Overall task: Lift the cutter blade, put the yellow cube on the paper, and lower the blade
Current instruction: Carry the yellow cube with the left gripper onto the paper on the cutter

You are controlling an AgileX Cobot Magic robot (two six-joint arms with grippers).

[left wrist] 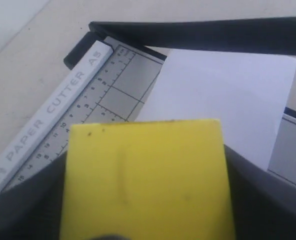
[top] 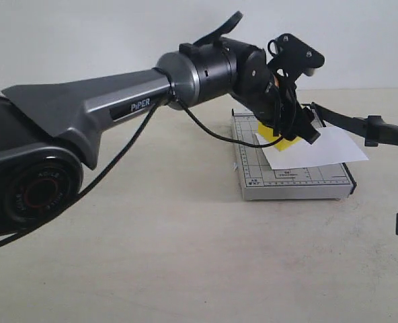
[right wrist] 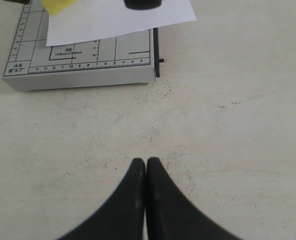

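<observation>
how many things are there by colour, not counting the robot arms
yellow: 1, the yellow cube
white: 1, the paper
grey: 1, the trimmer base
black: 1, the cutter blade
total: 4

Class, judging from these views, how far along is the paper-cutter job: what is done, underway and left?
Done: cutter blade looks raised above the paper. In hand: left claw grips the yellow cube over it. Left: release cube, lower blade.
</observation>
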